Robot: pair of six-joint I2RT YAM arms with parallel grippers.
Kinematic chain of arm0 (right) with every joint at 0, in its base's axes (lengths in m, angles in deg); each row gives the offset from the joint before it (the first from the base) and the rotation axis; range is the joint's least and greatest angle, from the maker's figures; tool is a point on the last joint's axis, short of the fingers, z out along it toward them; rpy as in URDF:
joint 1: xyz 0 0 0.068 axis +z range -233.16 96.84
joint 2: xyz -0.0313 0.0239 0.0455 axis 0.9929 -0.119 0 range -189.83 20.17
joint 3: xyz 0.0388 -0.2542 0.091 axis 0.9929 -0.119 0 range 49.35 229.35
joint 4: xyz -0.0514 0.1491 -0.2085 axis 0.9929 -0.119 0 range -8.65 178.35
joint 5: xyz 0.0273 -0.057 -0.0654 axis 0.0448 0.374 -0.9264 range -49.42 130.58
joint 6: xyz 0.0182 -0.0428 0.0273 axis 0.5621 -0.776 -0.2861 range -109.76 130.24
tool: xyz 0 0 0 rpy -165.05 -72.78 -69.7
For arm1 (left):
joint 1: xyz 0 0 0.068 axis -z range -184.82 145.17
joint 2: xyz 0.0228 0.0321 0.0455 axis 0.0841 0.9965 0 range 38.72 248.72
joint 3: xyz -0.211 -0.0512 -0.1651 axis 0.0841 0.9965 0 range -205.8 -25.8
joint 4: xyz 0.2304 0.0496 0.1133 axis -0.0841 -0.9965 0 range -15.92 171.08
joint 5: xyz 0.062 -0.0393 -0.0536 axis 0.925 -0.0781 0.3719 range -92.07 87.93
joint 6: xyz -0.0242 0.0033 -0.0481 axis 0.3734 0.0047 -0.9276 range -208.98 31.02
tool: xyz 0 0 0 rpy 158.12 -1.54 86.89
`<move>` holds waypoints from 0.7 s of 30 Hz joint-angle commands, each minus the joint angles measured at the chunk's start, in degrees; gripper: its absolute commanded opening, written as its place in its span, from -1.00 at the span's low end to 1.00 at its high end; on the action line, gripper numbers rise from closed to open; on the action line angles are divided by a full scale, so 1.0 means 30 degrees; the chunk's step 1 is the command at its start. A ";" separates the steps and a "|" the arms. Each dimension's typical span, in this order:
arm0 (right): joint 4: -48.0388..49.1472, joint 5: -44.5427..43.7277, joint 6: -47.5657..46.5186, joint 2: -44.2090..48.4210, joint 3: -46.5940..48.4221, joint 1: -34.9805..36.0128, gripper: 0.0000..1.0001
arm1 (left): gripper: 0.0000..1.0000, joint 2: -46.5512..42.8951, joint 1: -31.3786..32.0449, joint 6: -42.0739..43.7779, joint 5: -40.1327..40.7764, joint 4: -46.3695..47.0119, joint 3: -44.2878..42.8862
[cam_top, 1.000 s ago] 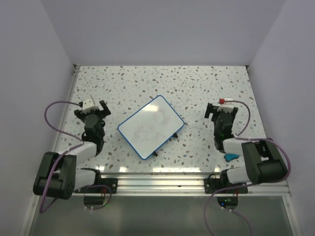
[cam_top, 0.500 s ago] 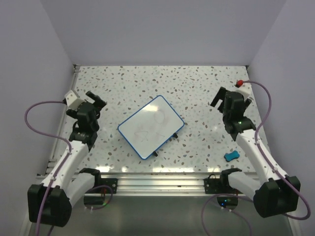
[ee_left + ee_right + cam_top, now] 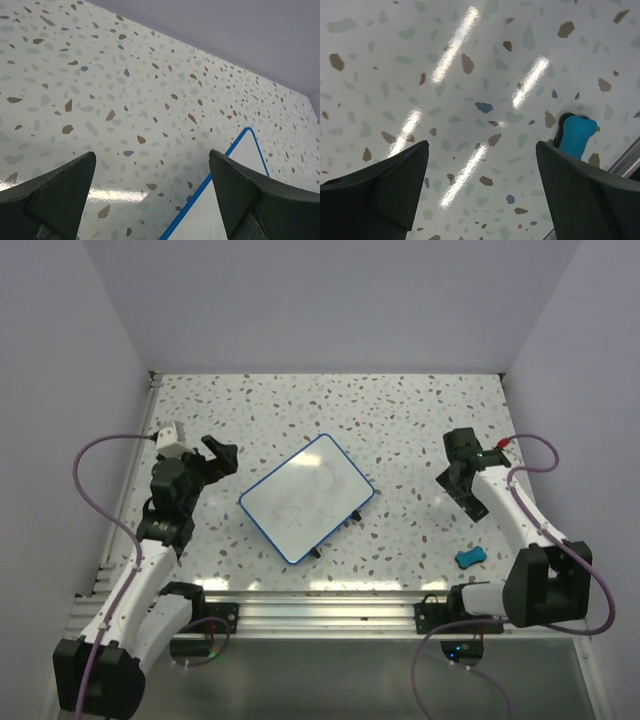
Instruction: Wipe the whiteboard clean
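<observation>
Bright, even overhead light, with glare on the glossy table (image 3: pixel 400 420).
In the top view we see only short, soft shadows, one thin line along the lower right edge of the whiteboard (image 3: pixel 307 497). Pale glare streaks sit along the table's bottom edge there, at the lower left of the left wrist view, and diagonally across the right wrist view. In both wrist views the dark fingers (image 3: pixel 50 200) at the bottom corners look slightly soft, while the speckles stay sharp.
</observation>
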 commanded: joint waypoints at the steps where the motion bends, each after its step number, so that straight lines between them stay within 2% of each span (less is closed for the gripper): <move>1: -0.3938 0.0015 0.5123 -0.1137 0.0203 -0.0415 0.85 | 1.00 0.1130 0.0083 0.1594 -0.3397 -0.0362 -0.1375; 4: -0.4118 0.0161 0.6037 -0.0760 -0.1171 -0.0795 0.84 | 1.00 0.1278 0.0054 0.1713 -0.3578 -0.0711 -0.1668; 7: -0.4084 -0.0774 0.6066 0.0148 -0.1908 -0.1613 0.82 | 1.00 0.1629 0.0054 0.2005 -0.3929 -0.1326 -0.2283; 10: -0.4292 -0.0308 0.5396 0.0881 -0.2319 -0.3017 0.81 | 1.00 0.2156 0.0054 0.2123 -0.4251 -0.2235 -0.2957; 15: -0.4001 -0.0162 0.5105 0.2140 -0.3985 -0.4690 0.79 | 1.00 0.2596 0.0054 0.1626 -0.5597 -0.1797 -0.2929; 21: -0.1424 0.2037 0.2910 0.0622 -0.4549 -0.6566 0.72 | 1.00 0.2772 0.0083 0.0893 -0.6711 -0.0655 -0.2987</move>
